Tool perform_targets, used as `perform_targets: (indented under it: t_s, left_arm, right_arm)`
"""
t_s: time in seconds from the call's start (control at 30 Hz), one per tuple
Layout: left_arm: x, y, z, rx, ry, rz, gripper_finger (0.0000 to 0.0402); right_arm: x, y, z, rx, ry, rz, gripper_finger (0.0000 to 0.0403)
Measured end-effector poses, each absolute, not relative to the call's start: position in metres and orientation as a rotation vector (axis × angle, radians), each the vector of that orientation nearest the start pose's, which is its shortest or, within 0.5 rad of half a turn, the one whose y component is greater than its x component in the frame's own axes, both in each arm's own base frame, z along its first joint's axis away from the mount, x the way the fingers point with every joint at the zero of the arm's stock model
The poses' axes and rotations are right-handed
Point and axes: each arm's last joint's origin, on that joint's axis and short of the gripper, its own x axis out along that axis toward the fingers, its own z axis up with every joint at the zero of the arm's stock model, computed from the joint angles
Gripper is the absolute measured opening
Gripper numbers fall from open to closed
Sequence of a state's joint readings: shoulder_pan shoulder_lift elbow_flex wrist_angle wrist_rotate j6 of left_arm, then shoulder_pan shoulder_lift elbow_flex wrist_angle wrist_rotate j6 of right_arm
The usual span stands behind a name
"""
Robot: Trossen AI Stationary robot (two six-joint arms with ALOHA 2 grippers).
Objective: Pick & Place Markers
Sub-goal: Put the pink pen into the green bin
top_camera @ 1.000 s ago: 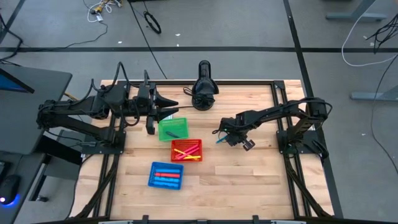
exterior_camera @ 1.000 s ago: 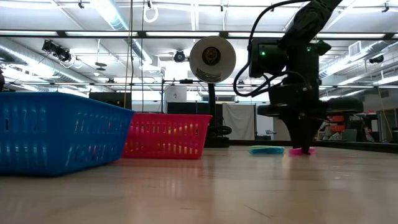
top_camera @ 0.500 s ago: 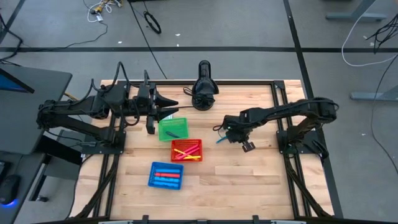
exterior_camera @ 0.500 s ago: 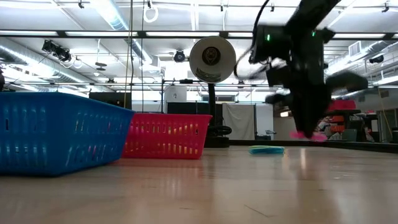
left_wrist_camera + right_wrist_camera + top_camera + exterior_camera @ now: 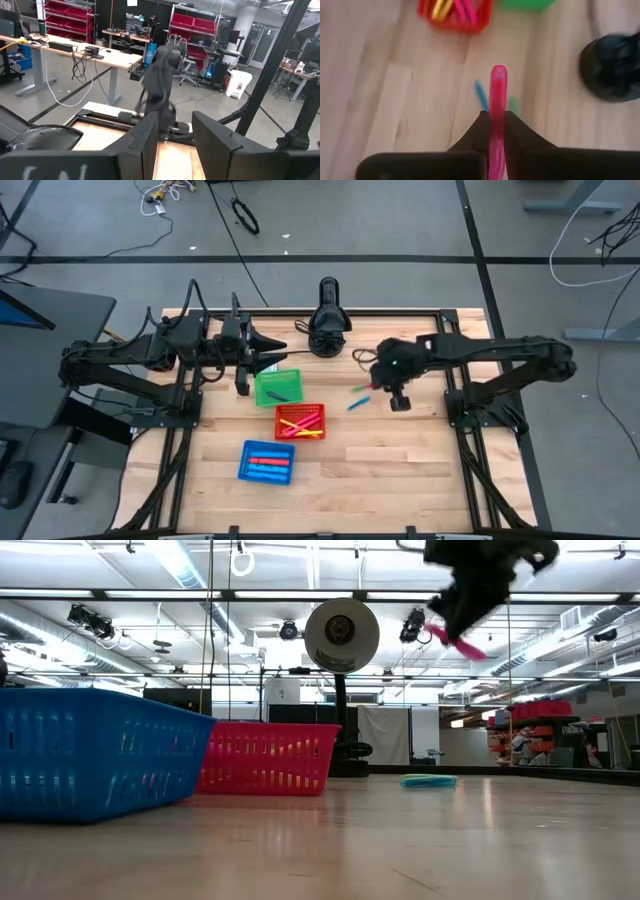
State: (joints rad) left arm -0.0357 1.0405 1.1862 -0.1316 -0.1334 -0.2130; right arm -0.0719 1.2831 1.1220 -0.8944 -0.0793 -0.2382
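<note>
The right claw, lifted well above the table, pinches a pink marker between its fingers. Beneath it, a blue marker and a green marker lie loose on the wood. To their left stand a red basket holding yellow and pink markers, a green basket and, nearer, a blue basket. The left claw waits by the green basket's far edge; its fingers stand parted.
</note>
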Motion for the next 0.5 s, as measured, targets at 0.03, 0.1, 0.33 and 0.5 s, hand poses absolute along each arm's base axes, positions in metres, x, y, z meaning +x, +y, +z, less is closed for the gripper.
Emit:
perform_targets:
  t_s: [0.03,0.1,0.33,0.5]
  left_arm:
    - [0.217,-0.004,0.428,-0.214,-0.024,0.097,0.0126]
    - [0.217,-0.004,0.428,-0.214,-0.025,0.099,0.0126]
    - [0.217,-0.004,0.428,-0.214,-0.025,0.1,0.0126]
    - [0.217,-0.004,0.428,-0.214,-0.025,0.1,0.0126]
  right_arm:
    - [0.243,-0.015,0.3,-0.133,1.019,0.114,0.0018]
    - [0.244,-0.016,0.316,-0.136,0.966,0.095,0.0018]
    - [0.249,-0.016,0.366,-0.096,0.77,0.048,0.0018]
    - [0.253,-0.017,0.399,-0.02,0.581,0.005,0.0018]
